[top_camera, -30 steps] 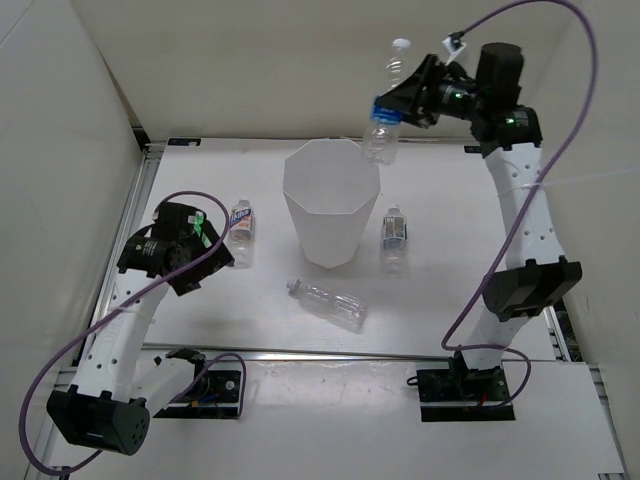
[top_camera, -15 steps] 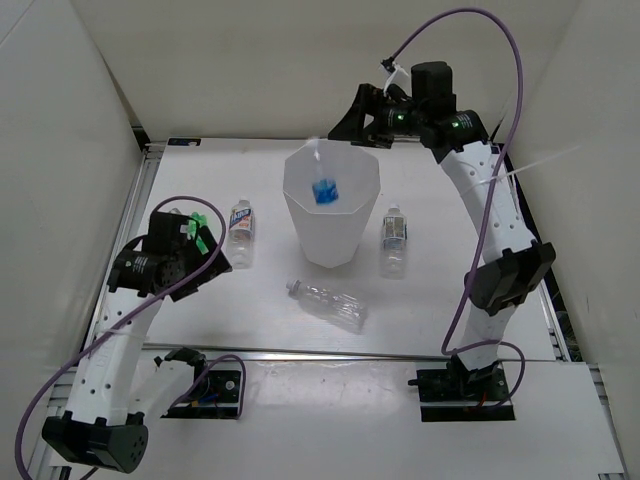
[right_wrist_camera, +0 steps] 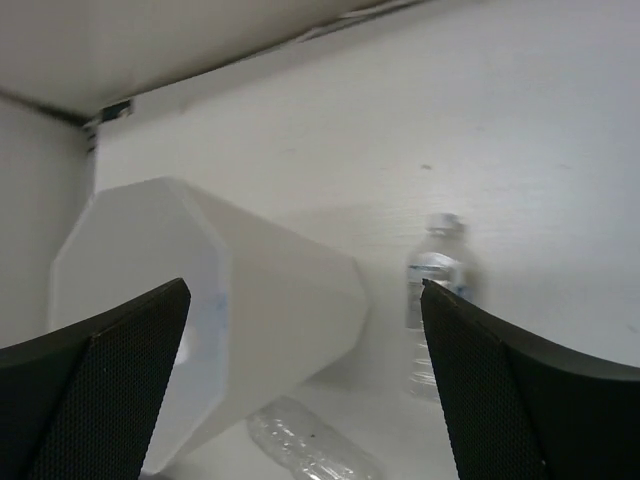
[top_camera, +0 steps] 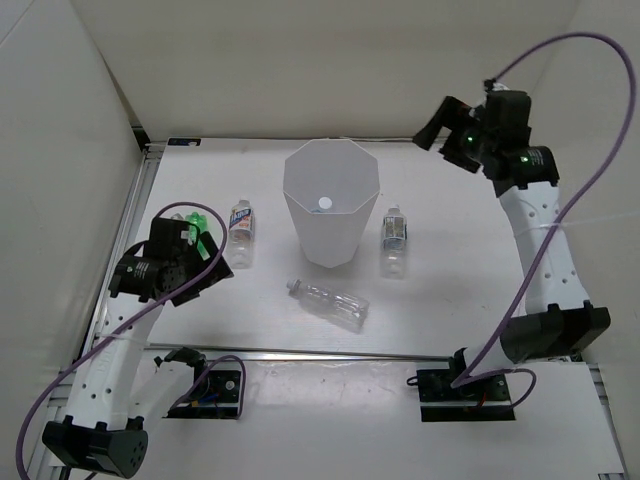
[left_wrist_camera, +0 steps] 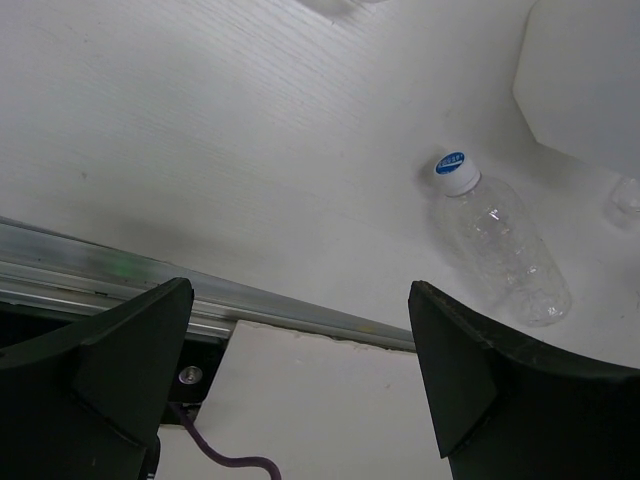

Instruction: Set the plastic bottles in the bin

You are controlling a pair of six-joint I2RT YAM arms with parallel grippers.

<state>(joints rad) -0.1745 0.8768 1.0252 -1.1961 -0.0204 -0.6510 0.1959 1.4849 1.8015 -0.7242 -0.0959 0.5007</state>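
– Top external view gives us the count: one white cap [top_camera: 324, 203] shows inside the tall white faceted bin [top_camera: 305, 225], so we judge one clear bottle is in. Four remain on the white table [top_camera: 450, 260].

– Where do they lie?

– The clear bottle with white-red label [top_camera: 241, 232] is left of the bin. The clear bottle with grey label [top_camera: 394, 238] lies just beside its right wall. The unlabelled clear bottle [top_camera: 330, 303] is on its side, near of the bin. The small green bottle [top_camera: 198, 217] is at the far left, partly hidden by our left gripper [left_wrist_camera: 300, 290].

– And the jaws?

– Both pairs stand apart and hold nothing. Our right gripper [right_wrist_camera: 305, 285] hangs high at the far right, well apart from the bin.

– What could go wrong?

– The bin narrows toward its base, so a push while we reach for the grey-label bottle could tip it. The unlabelled bottle is round and may roll from closing fingers. The left gripper may knock the green bottle away, being so close.
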